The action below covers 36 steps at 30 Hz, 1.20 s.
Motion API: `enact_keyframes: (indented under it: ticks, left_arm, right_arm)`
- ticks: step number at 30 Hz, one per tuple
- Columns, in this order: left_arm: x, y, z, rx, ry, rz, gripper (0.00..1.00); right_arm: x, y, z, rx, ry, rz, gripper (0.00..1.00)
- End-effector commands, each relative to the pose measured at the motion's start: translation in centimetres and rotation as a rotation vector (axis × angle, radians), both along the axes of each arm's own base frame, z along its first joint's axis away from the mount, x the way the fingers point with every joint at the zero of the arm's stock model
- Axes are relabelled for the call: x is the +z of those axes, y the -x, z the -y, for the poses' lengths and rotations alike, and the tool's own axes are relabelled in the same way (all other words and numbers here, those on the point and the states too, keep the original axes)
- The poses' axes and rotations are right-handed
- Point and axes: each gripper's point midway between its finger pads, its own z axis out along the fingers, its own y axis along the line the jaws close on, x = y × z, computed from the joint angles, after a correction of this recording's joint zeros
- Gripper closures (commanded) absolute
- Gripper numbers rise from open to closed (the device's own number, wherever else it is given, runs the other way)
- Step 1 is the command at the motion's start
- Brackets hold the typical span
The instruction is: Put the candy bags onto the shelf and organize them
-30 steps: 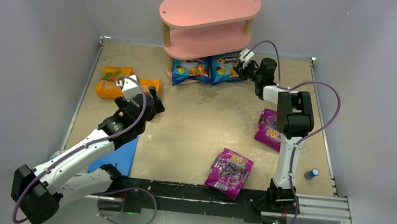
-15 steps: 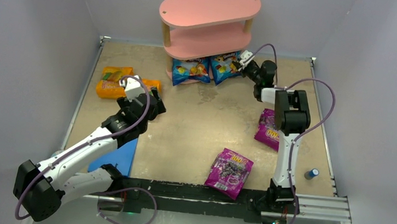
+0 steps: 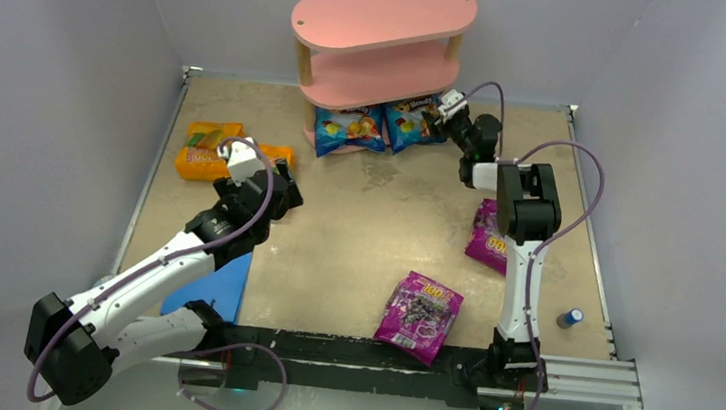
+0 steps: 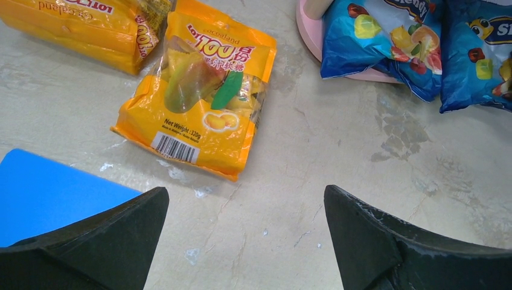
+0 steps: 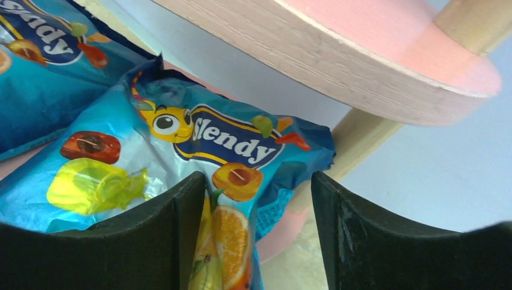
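Right end effector is partly open, gripping nothing, and straddles the edge of the right blue bag on the bottom board of the shelf, probably to nudge it straight. Left end effector hangs wide open and empty over the surface, just short of an orange bag, likely the next pick.

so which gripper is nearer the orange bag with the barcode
Left. The left gripper hovers open just short of the orange bag; the right gripper is across the table at a blue bag by the shelf.
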Motion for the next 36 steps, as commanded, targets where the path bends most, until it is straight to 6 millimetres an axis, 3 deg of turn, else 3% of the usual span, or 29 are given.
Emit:
enact_keyframes:
  ticks: [1,5,9,13,15,23,26,31,36]
  left_arm:
    - [2.1,-0.2,0.2,0.004,0.048,0.048,0.02]
    - [2.2,0.0,0.1,0.001,0.055,0.054,0.02]
    - [2.4,0.1,0.0,0.0,0.063,0.063,0.02]
    - [2.5,0.1,0.0,-0.001,0.064,0.069,0.02]
    - [2.5,-0.1,0.1,-0.002,0.063,0.071,0.02]
    - [2.3,-0.6,0.6,-0.021,0.049,0.064,0.02]
    - [2.3,-0.6,0.7,-0.024,0.044,0.061,0.02]
    - [2.3,-0.6,0.5,-0.018,0.044,0.066,0.02]
    - [2.3,-0.7,0.5,-0.018,0.038,0.062,0.02]
  right_arm:
    - [8.6,0.3,2.5,-0.156,-0.08,0.166,0.3]
    - [10.7,2.5,2.7,-0.135,-0.167,0.169,0.22]
    - [11.0,3.5,2.2,-0.089,-0.323,0.042,0.21]
    - [9.8,2.0,3.8,-0.177,-0.567,-0.238,0.23]
    - [9.2,2.2,4.3,-0.189,-0.689,-0.342,0.26]
    - [5.8,3.6,2.6,-0.146,-0.885,-0.624,0.28]
    - [5.1,3.0,2.2,-0.128,-0.883,-0.647,0.3]
    - [3.4,-0.1,2.6,-0.177,-0.826,-0.647,0.38]
    - [1.5,-1.9,3.0,-0.221,-0.812,-0.654,0.44]
